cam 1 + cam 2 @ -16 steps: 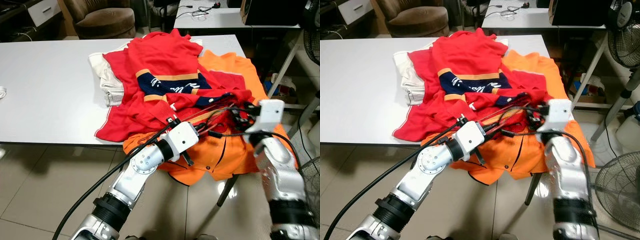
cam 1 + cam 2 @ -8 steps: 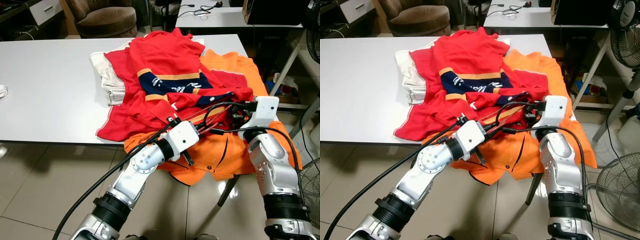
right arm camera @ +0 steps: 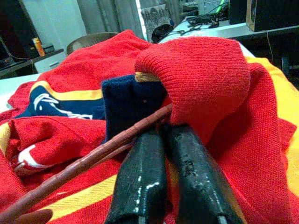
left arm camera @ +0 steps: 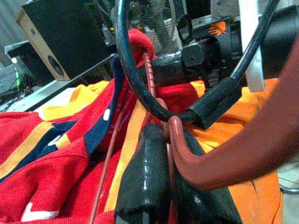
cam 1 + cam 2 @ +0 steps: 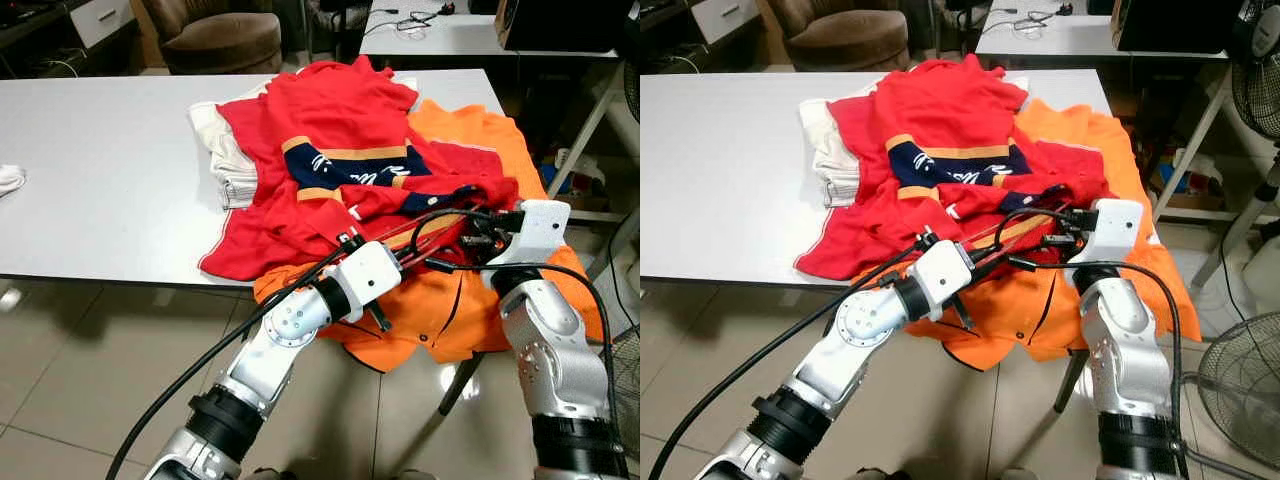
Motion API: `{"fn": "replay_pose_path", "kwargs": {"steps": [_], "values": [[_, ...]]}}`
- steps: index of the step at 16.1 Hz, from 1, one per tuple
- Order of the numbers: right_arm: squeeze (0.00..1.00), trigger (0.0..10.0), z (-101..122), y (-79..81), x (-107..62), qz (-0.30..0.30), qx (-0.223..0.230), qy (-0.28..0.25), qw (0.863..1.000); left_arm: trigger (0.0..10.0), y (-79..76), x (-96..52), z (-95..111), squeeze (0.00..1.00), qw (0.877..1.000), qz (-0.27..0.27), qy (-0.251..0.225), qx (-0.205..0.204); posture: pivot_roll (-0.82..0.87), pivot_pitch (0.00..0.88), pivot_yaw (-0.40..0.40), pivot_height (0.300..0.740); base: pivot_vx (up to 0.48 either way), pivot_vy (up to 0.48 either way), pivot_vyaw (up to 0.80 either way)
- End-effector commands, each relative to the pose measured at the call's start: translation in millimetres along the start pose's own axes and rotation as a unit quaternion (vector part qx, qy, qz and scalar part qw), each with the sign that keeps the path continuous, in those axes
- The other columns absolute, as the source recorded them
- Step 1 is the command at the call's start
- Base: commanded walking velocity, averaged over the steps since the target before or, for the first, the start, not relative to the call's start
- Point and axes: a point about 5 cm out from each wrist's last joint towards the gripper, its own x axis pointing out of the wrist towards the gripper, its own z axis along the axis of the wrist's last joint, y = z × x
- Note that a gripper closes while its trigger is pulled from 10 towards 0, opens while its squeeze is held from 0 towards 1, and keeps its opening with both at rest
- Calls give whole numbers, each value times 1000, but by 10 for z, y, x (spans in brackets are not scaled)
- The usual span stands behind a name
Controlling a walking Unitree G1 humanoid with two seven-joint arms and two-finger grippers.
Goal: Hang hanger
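Head views, table: the white table (image 5: 100,170) has bare surface on its left; the clothes lie at the right end, the orange shirt (image 5: 470,300) drooping over the near right edge.
Head views, arms: both reach in from the near side to the red sweater (image 5: 330,130).
Left wrist view: the left gripper (image 4: 180,163) is clamped on the dark red hanger (image 4: 187,158), hook between its fingers.
Right wrist view: the right gripper (image 3: 163,140) is closed where the hanger's bar meets a fold of sweater; what it pinches I cannot tell.

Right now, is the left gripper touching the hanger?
Touching. The left wrist view shows the left gripper with its fingers closed on the red hanger hook.
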Motion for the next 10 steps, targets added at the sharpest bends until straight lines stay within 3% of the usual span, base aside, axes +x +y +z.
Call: {"fn": "replay_pose_path", "kwargs": {"steps": [1,7,10], "values": [[0,0,80,140,-23,24,-8,-14,1000,10000,-26,15,-61,0,1000,-10,19,-22,-274,62,100,740,0,0,0],[0,0,234,414,-108,68,-35,-33,997,10000,60,168,63,0,993,24,-4,-112,-293,60,115,740,0,0,0],[0,0,255,519,-148,80,-29,-35,996,10000,71,193,90,0,993,17,-6,-117,-299,57,118,740,0,0,0]]}}
